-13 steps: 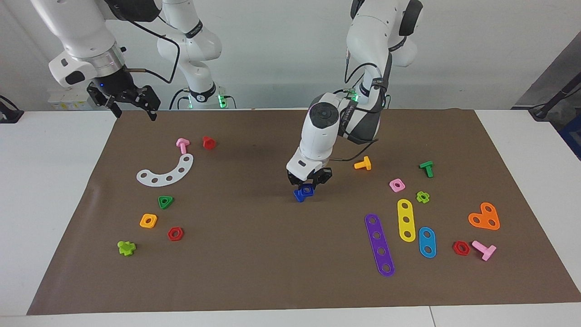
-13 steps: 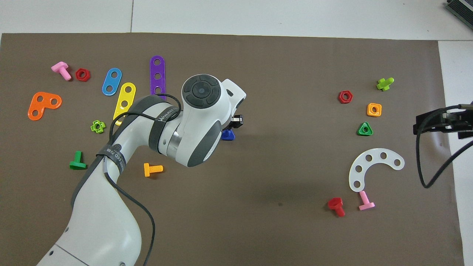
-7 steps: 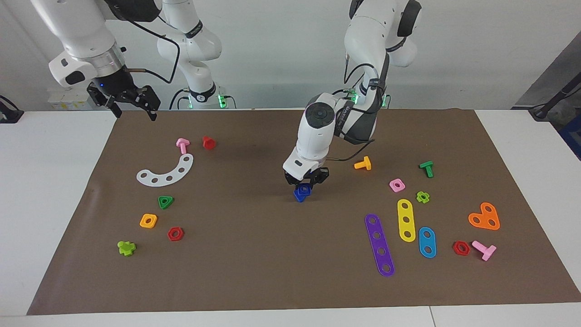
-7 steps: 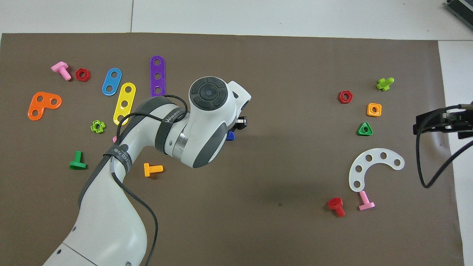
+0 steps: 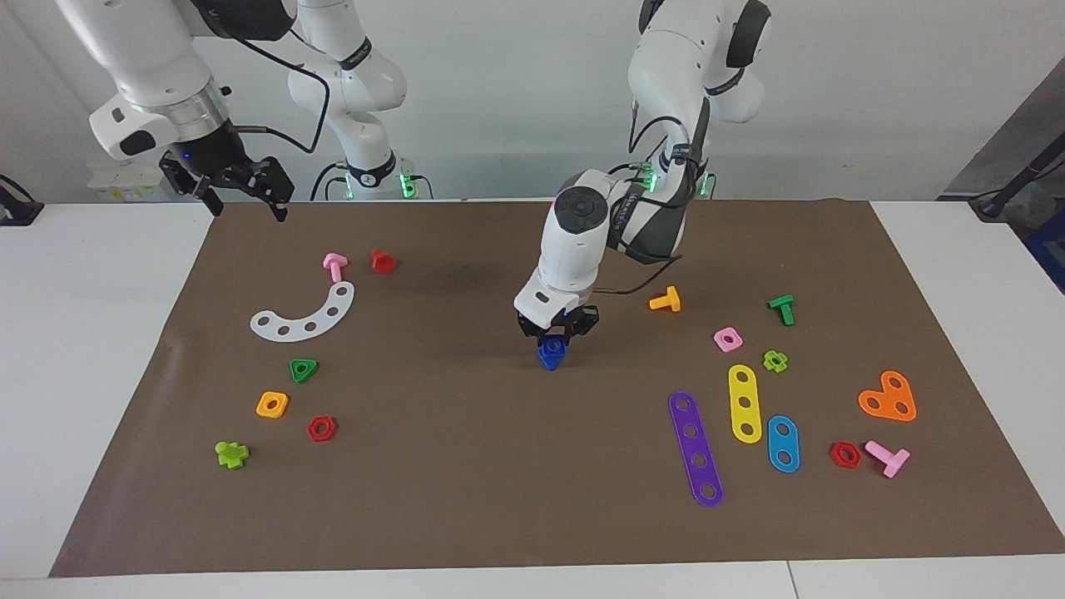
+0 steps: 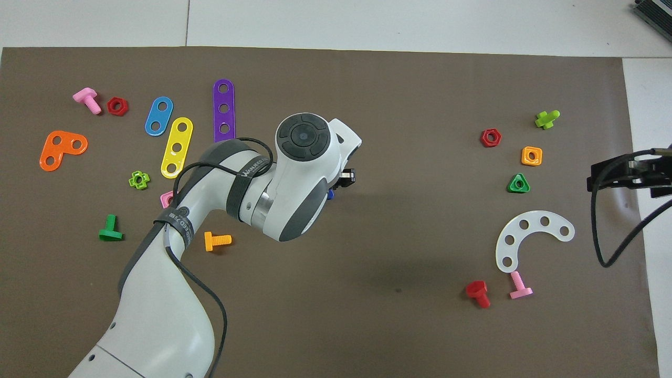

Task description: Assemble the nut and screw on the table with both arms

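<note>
**Nut comes down onto the screw at mid-bench**

Over the last second the left arm has swung a little toward the right arm's end of the bench (image 5: 466,516) and turned its wrist. The left claw (image 5: 556,334) is pinched narrow on the blue nut (image 5: 556,342). A second ago the nut hung tilted and off to one side of the blue screw (image 5: 549,358). Now it sits almost straight over the screw, and the two blue pieces read as one stack. From overhead the wrist has slid across them, so only a sliver of blue shows.

I judge this to be the seating step: the hole is being lined up with the stub. I cannot tell whether the nut has gone onto the shaft or only rests against it. The screw lies on the mat in the middle of the bench, and nothing steadies it.

The right claw (image 5: 241,187) waits, spread wide and empty, high over the mat's corner at its own end.

Nothing crowds the work spot. The closest pieces are an orange screw (image 5: 665,299) and a purple bar (image 5: 727,339), both well apart toward the left arm's end. A green nut (image 5: 304,369) and a white arc (image 5: 306,314) lie toward the right arm's end, so the right arm's way in looks open.
</note>
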`<move>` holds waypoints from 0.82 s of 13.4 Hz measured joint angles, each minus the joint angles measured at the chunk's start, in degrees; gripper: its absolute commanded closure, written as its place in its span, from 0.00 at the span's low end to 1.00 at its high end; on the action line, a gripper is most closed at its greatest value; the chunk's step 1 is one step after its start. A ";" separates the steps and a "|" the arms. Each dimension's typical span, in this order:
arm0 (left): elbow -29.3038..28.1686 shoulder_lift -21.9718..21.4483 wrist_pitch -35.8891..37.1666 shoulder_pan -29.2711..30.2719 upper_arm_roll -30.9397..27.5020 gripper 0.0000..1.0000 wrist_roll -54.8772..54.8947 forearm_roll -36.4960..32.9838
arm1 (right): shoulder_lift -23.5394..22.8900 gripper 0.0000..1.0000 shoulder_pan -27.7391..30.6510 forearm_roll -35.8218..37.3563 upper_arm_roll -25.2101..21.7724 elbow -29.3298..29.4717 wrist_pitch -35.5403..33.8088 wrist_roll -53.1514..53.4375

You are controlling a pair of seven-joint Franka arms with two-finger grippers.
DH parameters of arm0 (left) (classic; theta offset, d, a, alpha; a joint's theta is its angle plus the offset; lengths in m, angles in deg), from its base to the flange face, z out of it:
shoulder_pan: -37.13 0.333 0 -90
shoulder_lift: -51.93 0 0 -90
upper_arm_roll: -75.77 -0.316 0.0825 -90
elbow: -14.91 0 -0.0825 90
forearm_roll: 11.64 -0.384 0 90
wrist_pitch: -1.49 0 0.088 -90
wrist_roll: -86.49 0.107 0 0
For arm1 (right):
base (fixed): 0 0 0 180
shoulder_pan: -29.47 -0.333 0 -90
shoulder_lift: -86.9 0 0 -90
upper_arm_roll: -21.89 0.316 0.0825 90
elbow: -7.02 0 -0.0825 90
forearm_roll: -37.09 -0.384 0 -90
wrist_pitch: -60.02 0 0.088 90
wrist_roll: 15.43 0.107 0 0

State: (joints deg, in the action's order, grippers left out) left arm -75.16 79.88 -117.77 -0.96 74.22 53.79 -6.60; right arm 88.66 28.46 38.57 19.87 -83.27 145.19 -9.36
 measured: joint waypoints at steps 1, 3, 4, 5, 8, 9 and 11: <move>-0.03 0.08 -0.09 0.00 -0.02 0.70 0.00 0.00 | 0.00 0.00 0.00 0.00 0.00 0.00 0.00 0.00; -0.27 0.17 -0.34 0.00 -0.05 0.71 0.00 0.00 | 0.00 0.00 0.00 0.00 0.00 0.00 0.00 0.00; -0.34 0.27 -0.52 0.00 -0.05 0.71 0.00 0.00 | 0.00 0.00 0.00 0.00 0.00 0.00 0.00 0.00; -0.40 0.47 -0.86 -0.02 -0.05 0.71 0.00 0.00 | 0.00 0.00 0.00 0.00 0.00 0.00 0.00 0.00; -0.55 0.75 -1.81 -0.17 -0.05 0.72 0.00 -0.01 | 0.00 0.00 0.00 0.00 0.00 0.00 0.00 0.00; -0.59 0.75 -1.92 -0.18 -0.06 0.72 0.00 -0.01 | 0.00 0.00 0.00 0.00 0.00 0.00 0.00 0.00; -0.75 0.74 -2.38 -0.19 -0.08 0.73 0.00 -0.04 | 0.00 0.00 0.00 0.00 0.00 -0.01 0.00 0.00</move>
State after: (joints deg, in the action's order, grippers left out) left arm -75.90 80.62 -120.16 -1.15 74.13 53.79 -6.65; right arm 88.66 28.46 38.57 19.87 -83.27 145.19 -9.36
